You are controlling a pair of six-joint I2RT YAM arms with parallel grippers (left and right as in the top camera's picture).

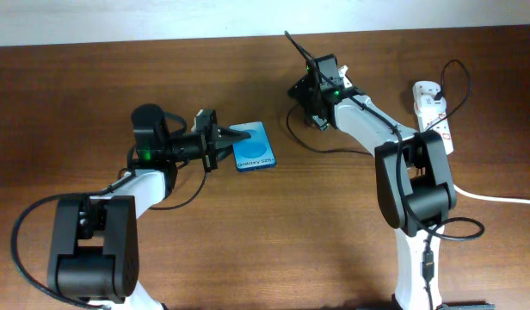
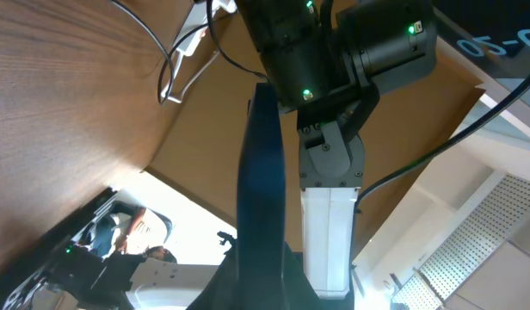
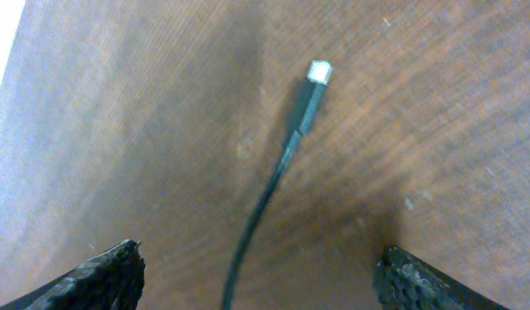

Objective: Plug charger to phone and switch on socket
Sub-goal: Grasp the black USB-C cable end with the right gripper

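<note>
The phone (image 1: pixel 254 146), blue screen up with small dark text, lies left of the table's middle. My left gripper (image 1: pixel 217 143) is shut on its left end. In the left wrist view the phone (image 2: pixel 261 172) shows edge-on as a dark slab rising from between the jaws of the left gripper (image 2: pixel 261 280). The charger (image 1: pixel 334 151) is a thin black cable; its small plug tip (image 3: pixel 318 72) lies on the wood. My right gripper (image 1: pixel 317 119) hangs just above it, open, and the cable (image 3: pixel 248 232) runs between the spread fingers (image 3: pixel 110 275) of the right gripper (image 3: pixel 261 280) untouched. The white socket (image 1: pixel 433 108) lies far right.
A thick white cord (image 1: pixel 497 196) leaves the socket toward the right edge. The right arm (image 2: pixel 334 52) fills the left wrist view ahead of the phone. Loose black cable loops (image 1: pixel 292 127) lie under the right gripper. The brown table (image 1: pixel 265 241) stretches toward the front.
</note>
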